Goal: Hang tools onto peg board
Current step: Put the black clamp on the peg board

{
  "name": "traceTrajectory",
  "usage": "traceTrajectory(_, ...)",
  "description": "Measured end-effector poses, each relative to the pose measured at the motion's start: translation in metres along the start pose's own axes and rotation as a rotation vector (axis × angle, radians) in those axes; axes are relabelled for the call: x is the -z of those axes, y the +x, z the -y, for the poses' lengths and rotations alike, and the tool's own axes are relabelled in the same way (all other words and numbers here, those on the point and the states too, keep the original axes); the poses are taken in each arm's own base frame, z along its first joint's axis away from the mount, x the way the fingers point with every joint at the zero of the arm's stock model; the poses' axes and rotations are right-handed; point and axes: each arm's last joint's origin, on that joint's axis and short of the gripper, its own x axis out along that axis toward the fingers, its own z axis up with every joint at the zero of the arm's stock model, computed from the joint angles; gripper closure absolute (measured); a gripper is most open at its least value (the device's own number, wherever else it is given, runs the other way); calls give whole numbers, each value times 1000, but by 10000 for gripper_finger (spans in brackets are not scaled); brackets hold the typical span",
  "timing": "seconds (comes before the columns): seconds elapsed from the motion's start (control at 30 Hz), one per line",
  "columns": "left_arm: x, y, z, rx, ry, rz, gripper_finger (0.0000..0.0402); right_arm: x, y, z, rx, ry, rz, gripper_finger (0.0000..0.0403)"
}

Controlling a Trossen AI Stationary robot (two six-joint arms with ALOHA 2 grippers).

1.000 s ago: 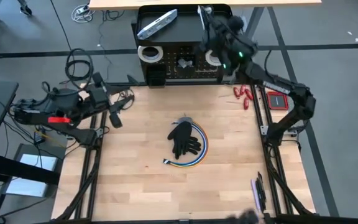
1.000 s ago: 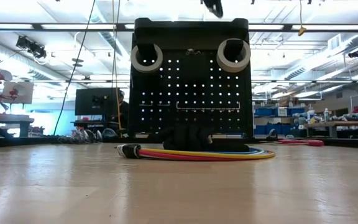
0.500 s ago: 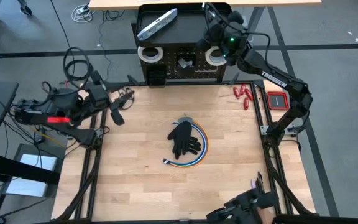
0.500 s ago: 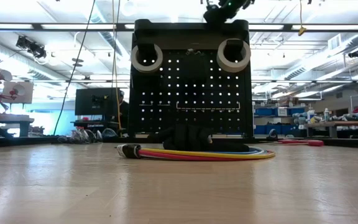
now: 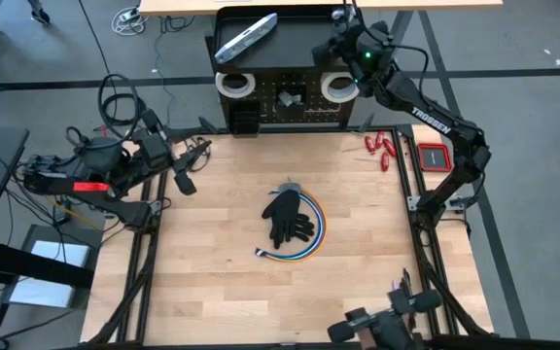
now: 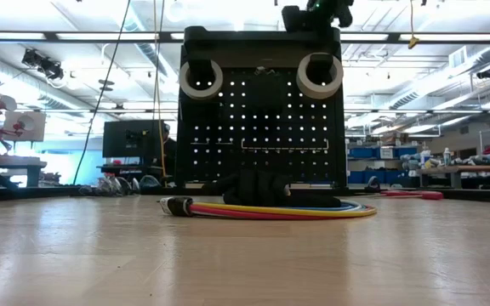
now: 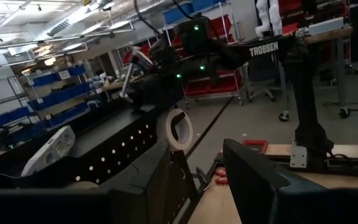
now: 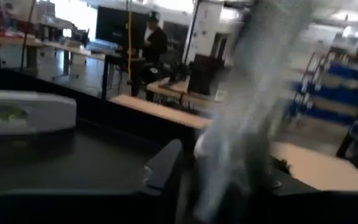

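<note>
The black peg board (image 5: 285, 97) stands at the table's far edge. Two white tape rolls (image 5: 233, 85) (image 5: 336, 87) hang on its face. A silver-grey flat bar (image 5: 246, 37) lies on its tray top (image 5: 295, 29). My right gripper (image 5: 331, 39) is level above the tray top's right end, shut on a grey metal tool (image 8: 247, 93) that shows blurred. My left gripper (image 5: 181, 177) waits open at the table's left edge, with nothing between its fingers (image 7: 166, 180). Small red-handled tools (image 5: 379, 148) lie at the table's far right. My right gripper has the grey metal tool (image 7: 129, 76) between its two fingers (image 8: 166, 163), which reach level over the tray top from the table's right. The tool stands slanted, sticking up past the fingers. It is blurred, so which part they are on cannot be told.
A black glove (image 5: 285, 216) lies on a coil of coloured cable (image 5: 311, 238) at mid-table. A red box (image 5: 434, 156) sits beyond the right rail. A small black bin (image 5: 244, 117) and a grey piece (image 5: 288, 97) sit on the board. A dark object (image 5: 387, 326) shows at the near edge.
My right gripper has moved toward the table's right over the peg board's top, sunk a little toward the tray, and rolled about its own axis with the grey tool. A dark object has come into view at the table's near edge.
</note>
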Motion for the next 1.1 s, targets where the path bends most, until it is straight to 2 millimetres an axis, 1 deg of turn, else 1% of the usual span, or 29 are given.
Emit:
traceTrajectory(0.23,0,0,0,0,0,0,243,1,0,-6,-136,64,8,187)
traceTrajectory(0.33,0,0,0,1,3,-3,243,1,0,-7,-158,120,10,164)
traceTrajectory(0.5,1,0,0,3,6,-7,243,1,1,-5,-154,200,8,163)
traceTrajectory(0.7,1,0,0,3,7,-7,243,-2,4,-1,-278,271,48,174)
traceTrajectory(0.87,1,0,0,3,7,-8,243,5,13,6,-275,253,15,174)
traceTrajectory(1.1,1,0,0,4,8,-9,243,9,20,17,-343,220,10,170)
